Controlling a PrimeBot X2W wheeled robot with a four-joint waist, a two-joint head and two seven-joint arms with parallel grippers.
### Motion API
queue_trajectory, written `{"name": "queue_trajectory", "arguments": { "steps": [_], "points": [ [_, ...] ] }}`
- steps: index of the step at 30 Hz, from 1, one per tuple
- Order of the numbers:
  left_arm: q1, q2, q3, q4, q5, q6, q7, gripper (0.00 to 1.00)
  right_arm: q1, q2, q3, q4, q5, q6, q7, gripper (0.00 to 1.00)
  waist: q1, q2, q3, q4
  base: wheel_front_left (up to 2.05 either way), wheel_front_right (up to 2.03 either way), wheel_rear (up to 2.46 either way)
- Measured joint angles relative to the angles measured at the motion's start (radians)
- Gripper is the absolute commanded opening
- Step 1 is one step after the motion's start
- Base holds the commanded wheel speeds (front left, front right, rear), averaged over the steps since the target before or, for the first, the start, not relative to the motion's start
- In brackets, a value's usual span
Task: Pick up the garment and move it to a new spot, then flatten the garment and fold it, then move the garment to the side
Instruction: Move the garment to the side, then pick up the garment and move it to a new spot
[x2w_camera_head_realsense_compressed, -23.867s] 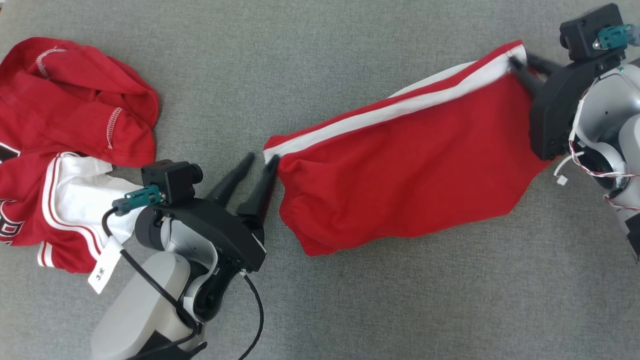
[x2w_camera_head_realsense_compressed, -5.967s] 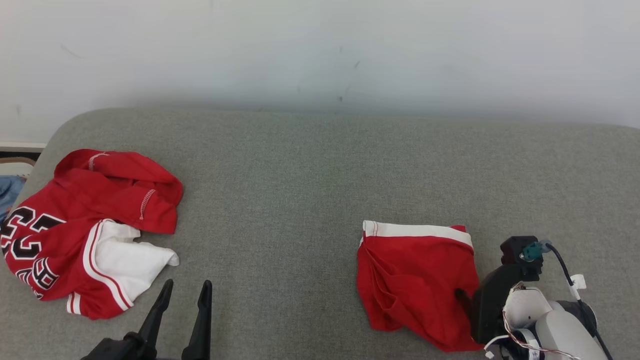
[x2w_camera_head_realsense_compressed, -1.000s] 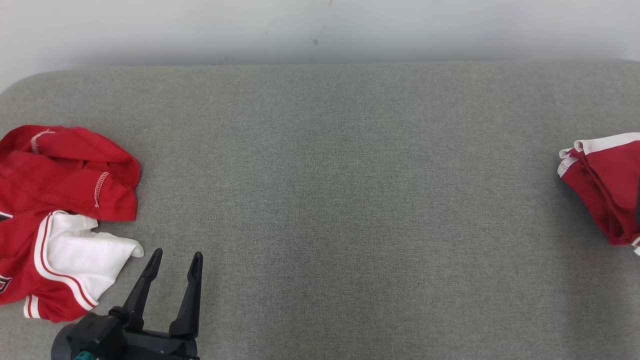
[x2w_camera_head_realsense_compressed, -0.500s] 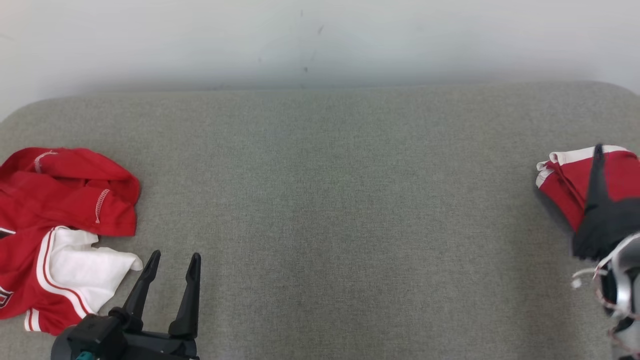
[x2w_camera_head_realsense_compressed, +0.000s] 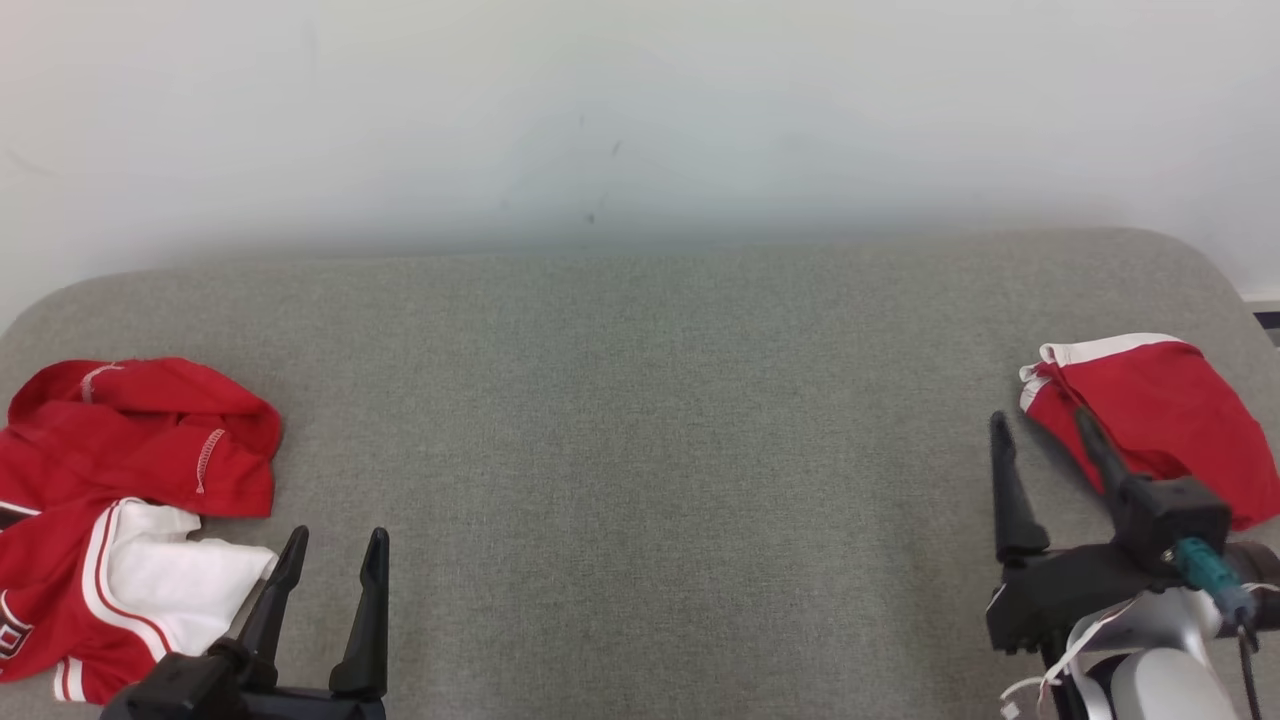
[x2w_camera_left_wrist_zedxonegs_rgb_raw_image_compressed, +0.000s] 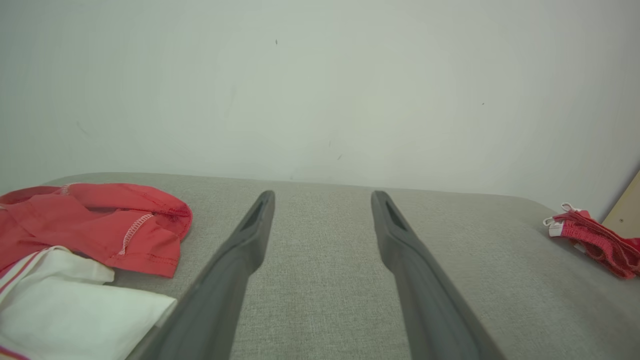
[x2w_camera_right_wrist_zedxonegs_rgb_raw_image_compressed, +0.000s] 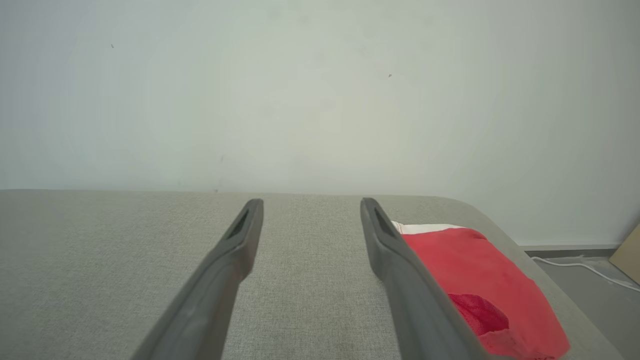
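Note:
The folded red garment (x2w_camera_head_realsense_compressed: 1150, 410) with a white band lies at the far right end of the grey padded surface (x2w_camera_head_realsense_compressed: 640, 450). It also appears in the left wrist view (x2w_camera_left_wrist_zedxonegs_rgb_raw_image_compressed: 595, 240) and the right wrist view (x2w_camera_right_wrist_zedxonegs_rgb_raw_image_compressed: 475, 270). My right gripper (x2w_camera_head_realsense_compressed: 1040, 420) stands open just left of it; one finger overlaps its near corner and nothing is between the fingers (x2w_camera_right_wrist_zedxonegs_rgb_raw_image_compressed: 311, 202). My left gripper (x2w_camera_head_realsense_compressed: 338, 540) is open and empty at the lower left (x2w_camera_left_wrist_zedxonegs_rgb_raw_image_compressed: 324, 196).
A crumpled red and white jersey (x2w_camera_head_realsense_compressed: 130, 470) lies at the left end, close to my left gripper (x2w_camera_left_wrist_zedxonegs_rgb_raw_image_compressed: 100, 225). A pale wall rises behind the surface. Past the rounded right edge are floor, a white cable (x2w_camera_right_wrist_zedxonegs_rgb_raw_image_compressed: 580, 267) and a tan board (x2w_camera_right_wrist_zedxonegs_rgb_raw_image_compressed: 627, 255).
The head camera has tilted up, showing more wall. My right gripper has come back into view, open, beside the folded garment. The left gripper has moved up and sideways.

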Motion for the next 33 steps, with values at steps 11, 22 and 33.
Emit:
{"name": "queue_trajectory", "arguments": {
  "steps": [11, 22, 33],
  "points": [
    [0.024, 0.001, 0.020, -0.007, 0.000, 0.009, 0.000, 1.00, 0.042, 0.001, 0.069, 0.026, 0.000, 0.043, -0.087, 1.00, 0.0000, 0.0000, -0.030, -0.005, 0.00, 0.00, 0.00],
    [0.042, 0.002, 0.038, -0.008, 0.000, 0.018, 0.000, 1.00, 0.069, 0.010, 0.067, 0.051, 0.028, 0.028, -0.146, 1.00, 0.0002, 0.0000, -0.036, -0.005, 0.00, 0.00, 0.00],
    [0.042, 0.002, 0.034, -0.014, 0.000, 0.016, 0.000, 1.00, 0.071, 0.012, 0.067, 0.061, 0.046, 0.019, -0.174, 1.00, 0.0002, 0.0000, -0.029, -0.003, 0.00, 0.00, 0.00]
  ]
}}
